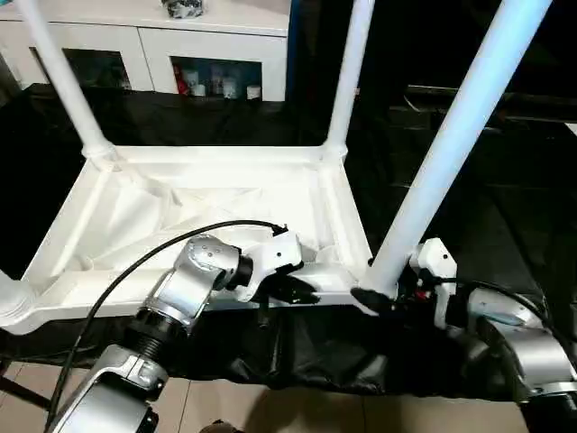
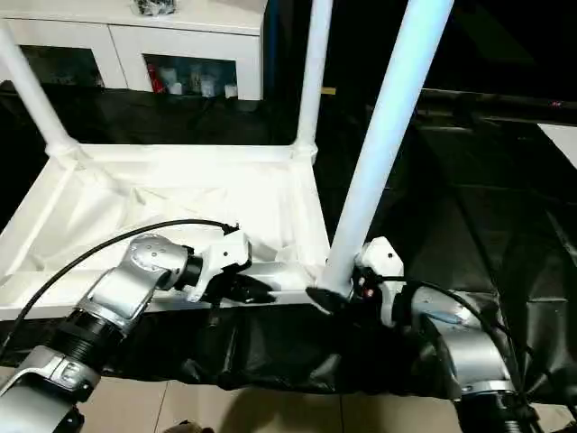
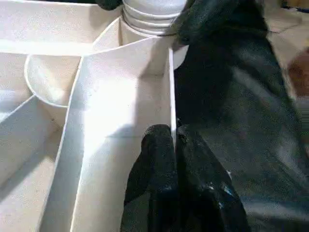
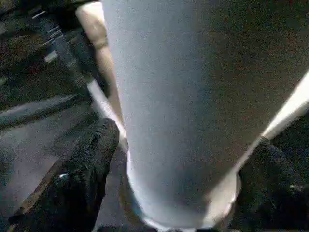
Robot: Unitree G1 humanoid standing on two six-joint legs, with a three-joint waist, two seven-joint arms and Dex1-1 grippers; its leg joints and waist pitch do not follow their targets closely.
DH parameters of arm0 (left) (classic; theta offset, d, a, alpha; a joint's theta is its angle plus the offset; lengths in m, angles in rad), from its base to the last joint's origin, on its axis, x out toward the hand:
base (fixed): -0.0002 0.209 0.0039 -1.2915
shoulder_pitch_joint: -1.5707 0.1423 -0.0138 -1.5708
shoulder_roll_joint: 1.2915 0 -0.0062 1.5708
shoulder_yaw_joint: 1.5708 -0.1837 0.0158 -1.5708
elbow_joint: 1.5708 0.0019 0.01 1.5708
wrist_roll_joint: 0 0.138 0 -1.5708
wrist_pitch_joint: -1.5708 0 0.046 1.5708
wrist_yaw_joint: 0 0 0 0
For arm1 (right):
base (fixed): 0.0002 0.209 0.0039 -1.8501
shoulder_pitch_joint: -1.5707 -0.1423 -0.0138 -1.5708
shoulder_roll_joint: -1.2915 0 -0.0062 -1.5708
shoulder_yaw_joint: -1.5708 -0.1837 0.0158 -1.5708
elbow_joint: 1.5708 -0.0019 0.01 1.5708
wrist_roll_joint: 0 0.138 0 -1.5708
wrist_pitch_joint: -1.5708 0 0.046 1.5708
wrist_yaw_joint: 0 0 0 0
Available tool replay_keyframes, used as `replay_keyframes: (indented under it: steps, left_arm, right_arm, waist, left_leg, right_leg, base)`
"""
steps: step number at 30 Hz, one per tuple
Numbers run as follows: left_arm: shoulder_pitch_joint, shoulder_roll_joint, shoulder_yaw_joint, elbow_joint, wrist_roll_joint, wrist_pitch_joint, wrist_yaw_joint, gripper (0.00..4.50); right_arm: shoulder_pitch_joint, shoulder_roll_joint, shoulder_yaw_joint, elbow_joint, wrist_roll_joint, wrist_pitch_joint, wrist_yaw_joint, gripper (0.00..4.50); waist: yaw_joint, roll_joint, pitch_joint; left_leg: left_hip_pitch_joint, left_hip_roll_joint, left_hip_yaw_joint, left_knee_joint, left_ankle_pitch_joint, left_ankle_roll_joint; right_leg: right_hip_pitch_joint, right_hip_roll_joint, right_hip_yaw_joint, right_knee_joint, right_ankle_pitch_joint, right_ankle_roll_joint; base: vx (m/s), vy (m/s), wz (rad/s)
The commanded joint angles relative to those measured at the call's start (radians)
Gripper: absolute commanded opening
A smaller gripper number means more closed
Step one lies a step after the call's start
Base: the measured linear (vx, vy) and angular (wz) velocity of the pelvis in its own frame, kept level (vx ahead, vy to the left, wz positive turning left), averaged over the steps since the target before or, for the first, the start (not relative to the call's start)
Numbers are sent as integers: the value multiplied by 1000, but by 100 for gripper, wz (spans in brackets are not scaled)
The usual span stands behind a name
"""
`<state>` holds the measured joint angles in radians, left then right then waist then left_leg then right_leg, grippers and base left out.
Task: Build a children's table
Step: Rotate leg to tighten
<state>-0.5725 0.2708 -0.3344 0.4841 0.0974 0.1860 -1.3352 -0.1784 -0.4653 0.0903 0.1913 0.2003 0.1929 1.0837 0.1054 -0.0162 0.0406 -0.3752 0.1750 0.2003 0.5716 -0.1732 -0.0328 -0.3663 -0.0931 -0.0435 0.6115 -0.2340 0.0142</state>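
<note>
The white table top (image 1: 207, 203) lies upside down on black cloth, ribbed underside up. Legs stand in its far left socket (image 1: 63, 77) and far right socket (image 1: 350, 72). A third leg (image 1: 451, 135) rises tilted from the near right corner socket. My right gripper (image 1: 383, 298) is shut around the base of that leg, one black finger (image 4: 91, 154) on each side of the tube. My left gripper (image 1: 302, 290) is shut on the top's near rim wall (image 3: 171, 87), just left of that corner. A rounded white part (image 1: 9, 302) shows at the near left corner.
A white cabinet (image 1: 153, 36) with glass doors stands behind the table top. The black cloth (image 1: 505, 225) spreads to the right and hangs over the front edge. Pale floor tiles (image 1: 270, 406) show below my forearms. A black cable (image 1: 135, 266) arcs over my left wrist.
</note>
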Motion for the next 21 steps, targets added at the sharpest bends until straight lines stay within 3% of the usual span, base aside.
replay_keyframes:
  steps: [1,8,17,20,21]
  left_arm:
    - [-36,-31,-63,-4,-34,-36,-44,0]
    - [-55,-4,-67,25,-34,-68,-113,0]
    - [-46,-24,-49,36,-47,-74,-88,0]
    - [-37,-67,-29,42,-32,-59,9,0]
    - [-33,-108,-22,43,-20,-43,85,0]
  right_arm:
    - [-8,13,89,-69,28,-3,84,331]
    - [-12,-23,106,-77,38,6,160,282]
    - [6,-9,115,-88,53,17,166,270]
    - [-1,78,76,-24,14,-18,3,270]
    - [-20,151,43,38,-22,-26,-150,269]
  waist:
    - [4,-11,-47]
    - [17,-11,-47]
    - [21,-13,-47]
    - [21,-12,-46]
    - [15,-13,-44]
  left_leg:
    - [19,64,-27,-60,-171,87]
    - [21,67,-25,-61,-175,82]
    - [20,67,-26,-61,-171,78]
    - [21,67,-26,-62,-177,72]
    - [21,64,-28,-66,-203,53]
  right_leg:
    - [27,-64,37,-70,-42,-256]
    - [24,-66,36,-66,-42,-266]
    - [24,-67,36,-67,-50,-261]
    - [22,-68,37,-68,-55,-259]
    - [18,-70,37,-74,-98,-257]
  base:
    - [0,0,0]
    - [0,0,0]
    - [0,0,0]
    - [0,0,0]
    - [0,0,0]
